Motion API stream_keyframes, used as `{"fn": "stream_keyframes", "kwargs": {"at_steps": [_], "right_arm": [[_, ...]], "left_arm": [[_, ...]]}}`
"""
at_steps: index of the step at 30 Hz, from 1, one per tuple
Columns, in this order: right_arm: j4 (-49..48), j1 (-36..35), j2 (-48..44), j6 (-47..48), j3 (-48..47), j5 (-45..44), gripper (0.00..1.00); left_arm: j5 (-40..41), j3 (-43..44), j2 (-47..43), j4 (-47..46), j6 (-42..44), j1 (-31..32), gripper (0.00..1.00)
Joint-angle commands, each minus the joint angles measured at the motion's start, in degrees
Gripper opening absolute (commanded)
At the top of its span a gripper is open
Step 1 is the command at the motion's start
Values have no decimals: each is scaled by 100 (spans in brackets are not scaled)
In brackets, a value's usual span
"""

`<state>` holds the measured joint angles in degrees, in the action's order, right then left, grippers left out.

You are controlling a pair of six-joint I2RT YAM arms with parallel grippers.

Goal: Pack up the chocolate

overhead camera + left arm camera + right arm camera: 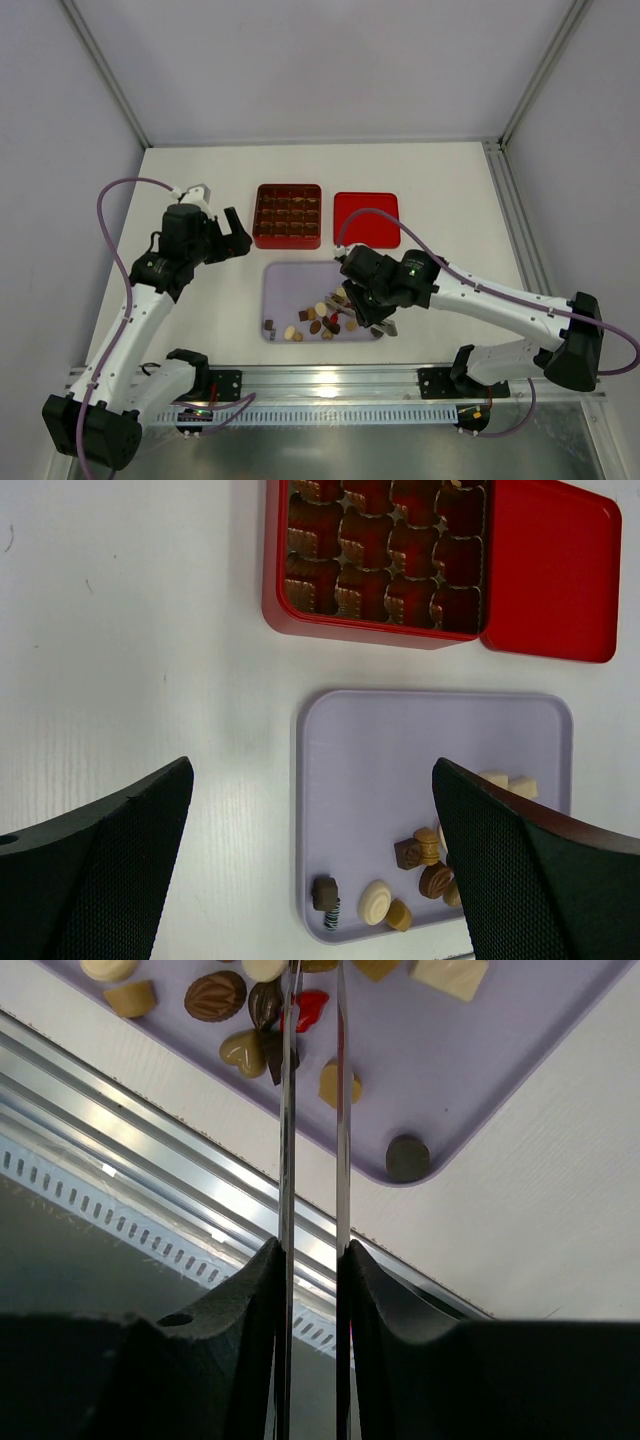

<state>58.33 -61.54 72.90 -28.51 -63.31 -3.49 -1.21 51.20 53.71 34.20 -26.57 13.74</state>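
Nearly together, the right gripper [313, 990] blades straddle the chocolate [318, 320] at the lilac tray's [290, 280] near edge, singling one out; clamped? Cannot tell. The left gripper [238, 232] hovers wide apart, clear.

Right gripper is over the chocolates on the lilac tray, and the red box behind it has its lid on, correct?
No: the red box is open, its lid lying beside it, as the top external view shows. The right gripper is over the chocolates on the lilac tray.
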Motion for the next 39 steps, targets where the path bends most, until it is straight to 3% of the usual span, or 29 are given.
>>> {"fn": "stream_keyframes", "kwargs": {"at_steps": [1,14,19,25,33,39], "right_arm": [[-58,-34,40,100,-576,-257,26],[83,282,382,592,-1614,-425,24],[-242,834,900,1075,-2387,-346,24],[-699,1302,2060,1383,-3520,-152,24],[-805,1408,3860,1621,-5329,-108,24],[-893,1434,4521,1568,-5938,67,24]], "left_arm": [[7,153,-89,-62,46,-20,100],[16,153,-115,-53,55,-20,100],[16,162,-115,-62,55,-20,100],[7,153,-98,-62,55,-20,100],[-10,153,-89,-71,46,-20,100],[-19,153,-89,-71,46,-20,100]]}}
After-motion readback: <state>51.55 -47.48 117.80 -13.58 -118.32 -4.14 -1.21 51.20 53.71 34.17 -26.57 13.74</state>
